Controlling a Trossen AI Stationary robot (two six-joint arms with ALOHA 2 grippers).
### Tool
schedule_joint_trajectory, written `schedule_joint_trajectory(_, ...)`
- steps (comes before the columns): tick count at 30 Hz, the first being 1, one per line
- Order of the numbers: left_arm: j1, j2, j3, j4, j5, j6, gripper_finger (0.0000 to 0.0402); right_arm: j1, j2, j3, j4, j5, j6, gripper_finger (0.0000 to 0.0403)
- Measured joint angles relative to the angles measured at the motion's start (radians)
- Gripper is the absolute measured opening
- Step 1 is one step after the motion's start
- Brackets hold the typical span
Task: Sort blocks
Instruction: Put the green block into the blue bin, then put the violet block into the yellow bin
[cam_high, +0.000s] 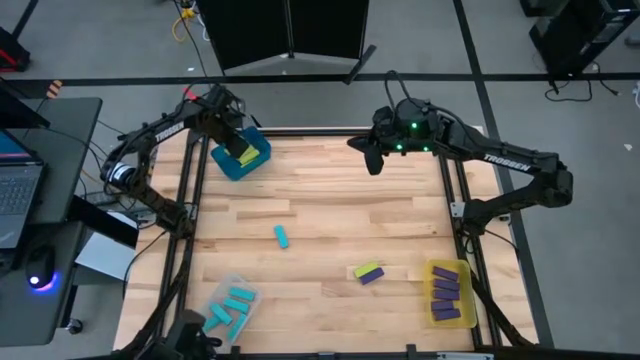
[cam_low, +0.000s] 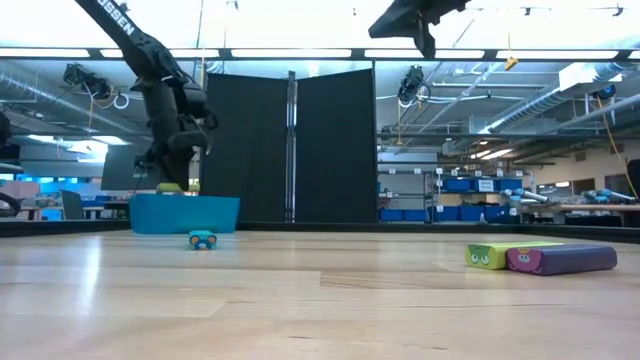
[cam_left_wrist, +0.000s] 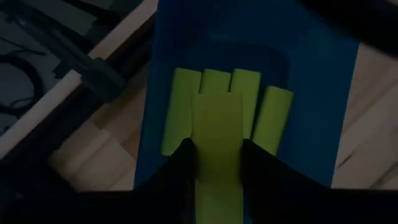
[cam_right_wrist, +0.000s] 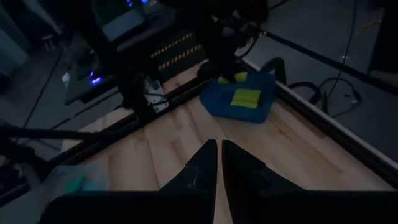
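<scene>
Wooden table (cam_high: 320, 200), your sort is half-done. Left gripper (cam_left_wrist: 217, 152) pinches a lime block (cam_left_wrist: 217, 155) over the blue bin (cam_high: 240, 160) at the far-left corner, four lime ones already inside. One cyan block (cam_high: 282, 236) lies mid-table; a lime-purple pair (cam_high: 368, 272) sits beside the yellow bin (cam_high: 449, 293). Right gripper (cam_right_wrist: 219, 149) hovers high, fingers pressed together, empty.

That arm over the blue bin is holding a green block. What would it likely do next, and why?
Probably open and drop it: the left hand grips a lime block directly above the blue bin, where other lime blocks already lie.
</scene>
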Motion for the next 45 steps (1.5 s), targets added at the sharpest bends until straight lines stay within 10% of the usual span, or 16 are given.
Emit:
schedule_joint_trajectory(22, -0.003, 0.17, 0.001, 0.03, 0.026, 0.045, 0.0103, -0.003, 0.0, 0.0, 0.043, 0.062, 0.033, 0.0038)
schedule_joint_trajectory(30, -0.02, 0.108, 0.021, 0.005, 0.116, 0.042, 0.0219, 0.0, 0.0, 0.0, 0.043, 0.08, 0.008, 0.0039)
schedule_joint_trajectory(45, -0.164, -0.284, 0.022, 0.178, 0.273, -0.055, 0.004, 0.149, -0.004, 0.0, -0.033, 0.023, -0.048, 0.0029)
